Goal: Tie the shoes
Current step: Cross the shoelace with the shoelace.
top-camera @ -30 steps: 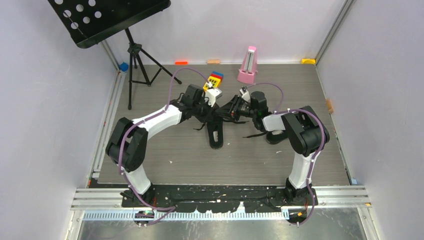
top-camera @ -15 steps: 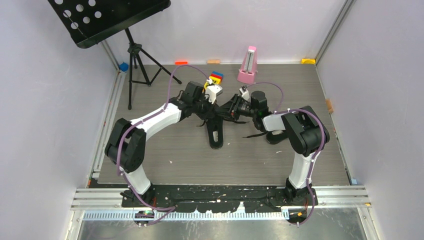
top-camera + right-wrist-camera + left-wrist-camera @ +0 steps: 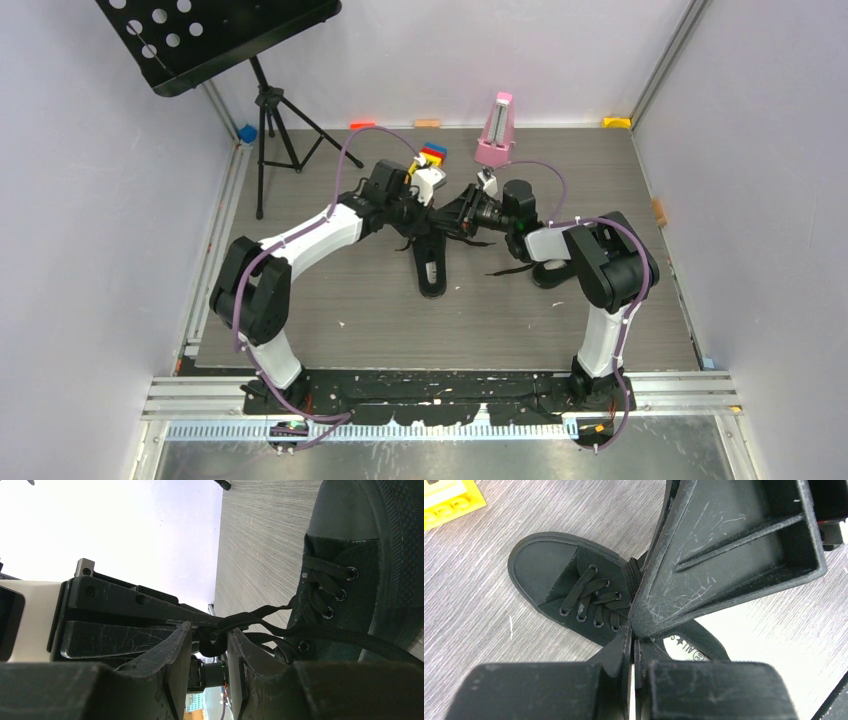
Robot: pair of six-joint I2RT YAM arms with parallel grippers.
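One black shoe (image 3: 432, 270) lies mid-table with its toe toward the back; its toe cap and lacing also show under the left wrist (image 3: 574, 590) and beside the right wrist (image 3: 350, 580). The other shoe (image 3: 548, 272) lies half hidden under the right arm. Both grippers meet just above the first shoe. My left gripper (image 3: 430, 205) (image 3: 633, 630) is shut, and taut lace strands (image 3: 260, 612) run from the eyelets up to its tip. A loop of that lace hangs between the fingers of my right gripper (image 3: 453, 214) (image 3: 209, 630), which stands open with a gap on either side.
A pink metronome (image 3: 494, 132) stands at the back, with coloured blocks (image 3: 431, 155) just left of it; the yellow block (image 3: 446, 500) sits close to the shoe's toe. A black music stand (image 3: 215, 35) on a tripod fills the back left corner.
The right gripper's fingers have spread apart around the lace loop. The left arm has shifted slightly toward the back; its gripper stays shut.
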